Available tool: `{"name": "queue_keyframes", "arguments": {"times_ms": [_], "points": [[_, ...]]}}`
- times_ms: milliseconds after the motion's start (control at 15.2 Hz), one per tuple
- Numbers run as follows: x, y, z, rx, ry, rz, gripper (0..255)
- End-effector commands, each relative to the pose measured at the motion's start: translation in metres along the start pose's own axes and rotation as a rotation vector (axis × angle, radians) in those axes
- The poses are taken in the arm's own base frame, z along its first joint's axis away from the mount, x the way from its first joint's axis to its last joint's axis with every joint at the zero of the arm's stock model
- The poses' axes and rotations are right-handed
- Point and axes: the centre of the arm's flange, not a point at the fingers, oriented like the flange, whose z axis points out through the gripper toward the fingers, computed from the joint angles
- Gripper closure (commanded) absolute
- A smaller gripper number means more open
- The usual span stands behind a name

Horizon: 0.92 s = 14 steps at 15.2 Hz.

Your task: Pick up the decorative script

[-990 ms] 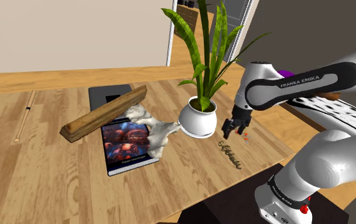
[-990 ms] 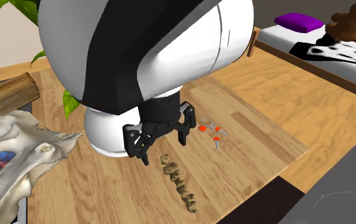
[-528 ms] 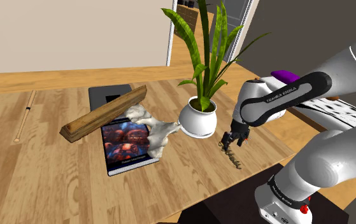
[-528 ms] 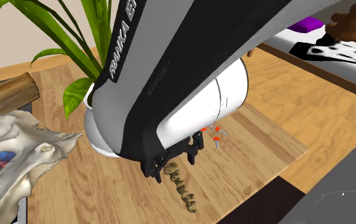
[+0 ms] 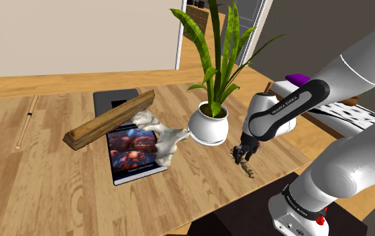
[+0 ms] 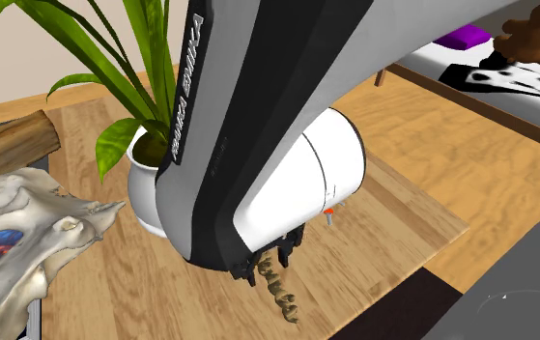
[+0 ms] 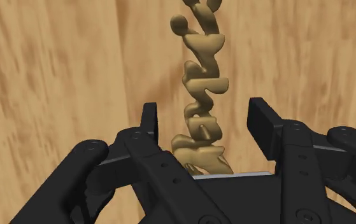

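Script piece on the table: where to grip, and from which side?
From above, pinch across the narrow width of the decorative script near its end. It lies flat on the table, long and thin, so only its sides offer purchase. The open gripper straddles that end.

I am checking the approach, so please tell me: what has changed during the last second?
The arm came down beside the plant pot, bringing the open jaws low around one end of the gold script. They stand either side of it without touching, so nothing is held yet. The script, pot, book and wooden plank stayed in place.
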Motion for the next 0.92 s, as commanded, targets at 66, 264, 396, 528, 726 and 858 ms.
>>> {"name": "queue_keyframes", "arguments": {"times_ms": [66, 264, 396, 528, 726, 858], "points": [[0.001, 0.000, 0.001, 0.000, 0.000, 0.000, 255], [0.000, 0.000, 0.001, 0.000, 0.000, 0.000, 255], [0.000, 0.000, 0.001, 0.000, 0.000, 0.000, 255], [0.000, 0.000, 0.001, 0.000, 0.000, 0.000, 255], [-0.002, -0.001, -0.015, 0.000, 0.000, 0.000, 255], [-0.004, -0.001, -0.025, 0.000, 0.000, 0.000, 255]]}}
